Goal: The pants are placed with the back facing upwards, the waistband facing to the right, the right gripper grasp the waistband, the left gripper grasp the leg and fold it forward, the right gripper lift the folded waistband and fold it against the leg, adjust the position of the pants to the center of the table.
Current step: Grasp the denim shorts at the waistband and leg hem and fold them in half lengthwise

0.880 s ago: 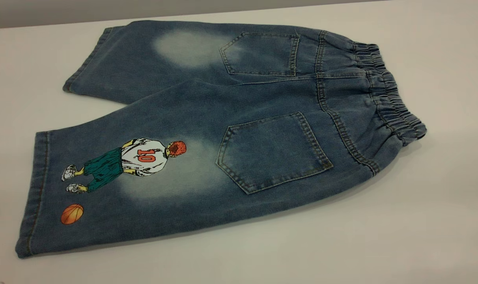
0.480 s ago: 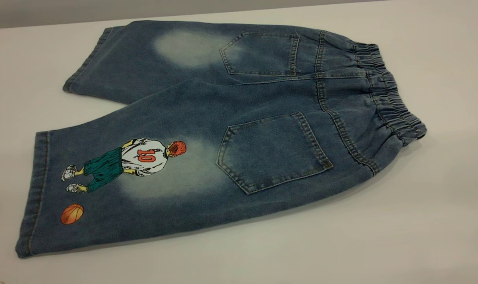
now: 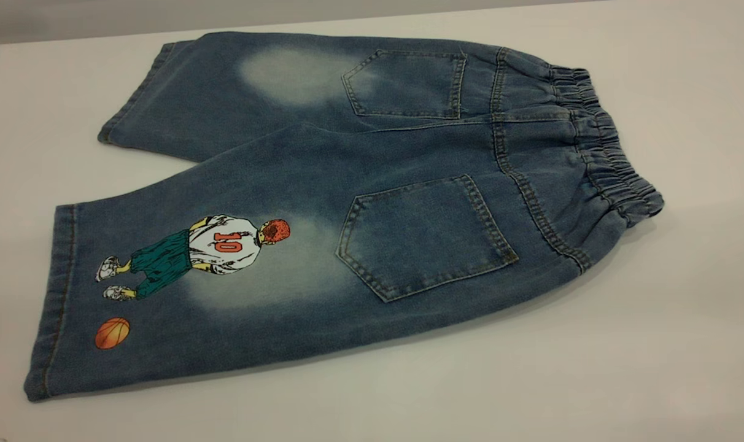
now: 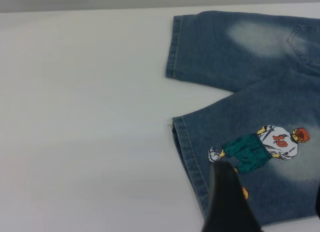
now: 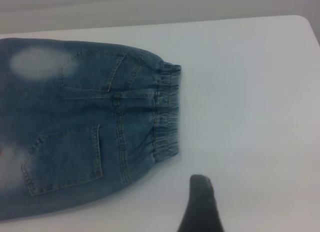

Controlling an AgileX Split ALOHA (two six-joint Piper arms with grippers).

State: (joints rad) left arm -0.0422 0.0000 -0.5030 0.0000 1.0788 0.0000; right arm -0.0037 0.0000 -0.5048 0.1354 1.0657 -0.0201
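gaping l end effector (image 4: pixel 270 184) above leg (image 4: pixel 235 119)

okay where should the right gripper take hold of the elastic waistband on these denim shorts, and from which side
Probably at the near corner of the ruched, gathered blue denim waistband, coming in from the bare white table on the right. The band's edge faces that open side and lies flat with nothing near it. The black wedge-fingered right gripper is still high over the table, well away from that corner, so the approach is long.
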